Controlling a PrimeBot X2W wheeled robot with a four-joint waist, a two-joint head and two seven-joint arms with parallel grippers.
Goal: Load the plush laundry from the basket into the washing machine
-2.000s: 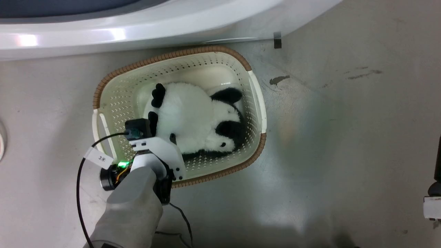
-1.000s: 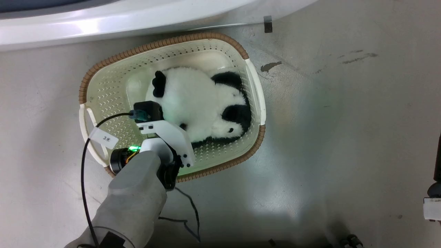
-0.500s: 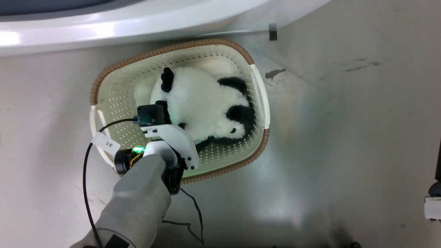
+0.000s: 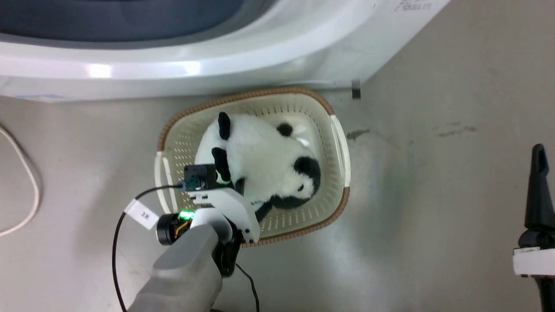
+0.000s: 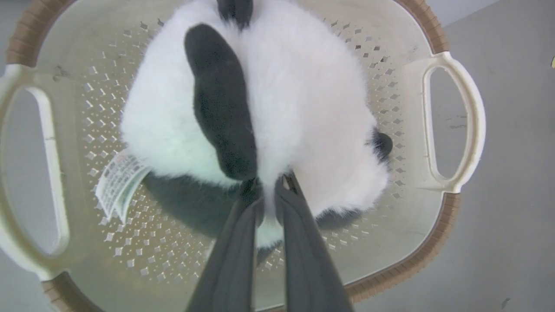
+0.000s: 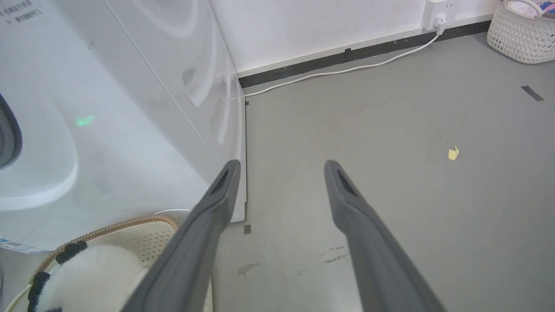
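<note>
Our left end effector (image 5: 269,185) grips the plush laundry (image 5: 303,99), washing machine (image 4: 243,65) just beyond it; right end effector (image 6: 279,162) is spread, well off.

Panda (image 4: 260,156) in basket (image 4: 321,224); basket on floor (image 4: 433,195) just before washer (image 4: 217,65). L gripper (image 5: 269,184) at panda's near side, over basket; R gripper (image 6: 279,167) well right, over floor.

The fluffy black-and-white panda (image 4: 260,160) is in the cream basket (image 4: 341,145). The basket stands just before the white washer (image 4: 260,56).
</note>
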